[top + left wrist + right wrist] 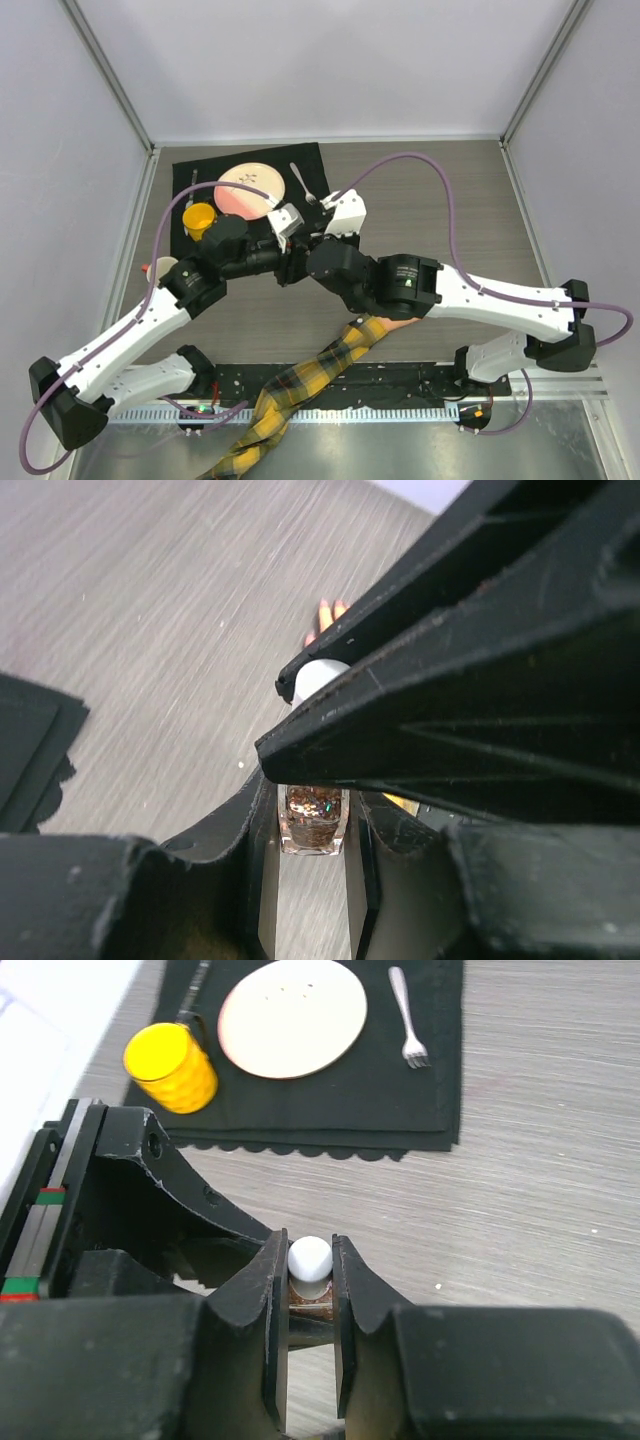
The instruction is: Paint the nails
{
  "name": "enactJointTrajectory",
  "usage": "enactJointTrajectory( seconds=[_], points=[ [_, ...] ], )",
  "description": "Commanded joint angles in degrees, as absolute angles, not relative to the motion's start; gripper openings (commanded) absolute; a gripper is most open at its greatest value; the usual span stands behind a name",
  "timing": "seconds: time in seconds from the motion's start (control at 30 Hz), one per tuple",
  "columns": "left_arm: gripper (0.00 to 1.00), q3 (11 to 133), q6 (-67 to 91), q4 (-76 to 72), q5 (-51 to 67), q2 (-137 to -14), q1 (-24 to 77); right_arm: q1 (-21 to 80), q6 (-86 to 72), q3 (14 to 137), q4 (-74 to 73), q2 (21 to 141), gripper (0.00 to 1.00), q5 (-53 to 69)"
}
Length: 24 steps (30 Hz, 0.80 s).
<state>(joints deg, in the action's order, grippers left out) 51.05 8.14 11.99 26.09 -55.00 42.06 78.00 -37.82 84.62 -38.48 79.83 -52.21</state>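
Note:
A small clear bottle of brown glitter polish (313, 825) stands upright between the fingers of my left gripper (312, 805), which is shut on it. My right gripper (310, 1260) is opening around the bottle's round white cap (309, 1256). In the top view both grippers meet over the middle of the table (297, 257). The mannequin hand (393, 322) lies mostly under my right arm, at the end of its yellow plaid sleeve (300, 385). Three peach fingertips (327, 615) peek out in the left wrist view; the nails are too small to make out.
A black placemat (200, 172) at the back left carries a pale plate (252, 190), a fork (303, 183) and a yellow cup (199, 220). A small white round object (160, 268) sits by the left arm. Grey walls close three sides.

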Motion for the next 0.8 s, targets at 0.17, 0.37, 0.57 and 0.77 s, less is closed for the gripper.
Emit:
enactJointTrajectory(
  seconds=[0.17,0.37,0.57,0.77],
  points=[
    [0.00,50.5,9.2,-4.8,31.8,-51.9,40.3,79.5,-34.7,85.0,-36.2,72.0,0.40,-39.6],
    [0.00,50.6,10.1,-6.1,39.6,-52.3,40.2,79.2,-26.5,85.7,-36.3,65.5,0.65,-31.6],
    [0.00,52.5,13.0,-7.9,54.4,-54.6,40.2,74.1,-16.6,83.9,-36.1,59.2,0.81,-12.3],
    [0.00,52.1,26.1,-21.4,69.0,-58.2,40.2,62.4,-12.0,81.5,-31.7,55.8,0.69,11.5]
  ],
)
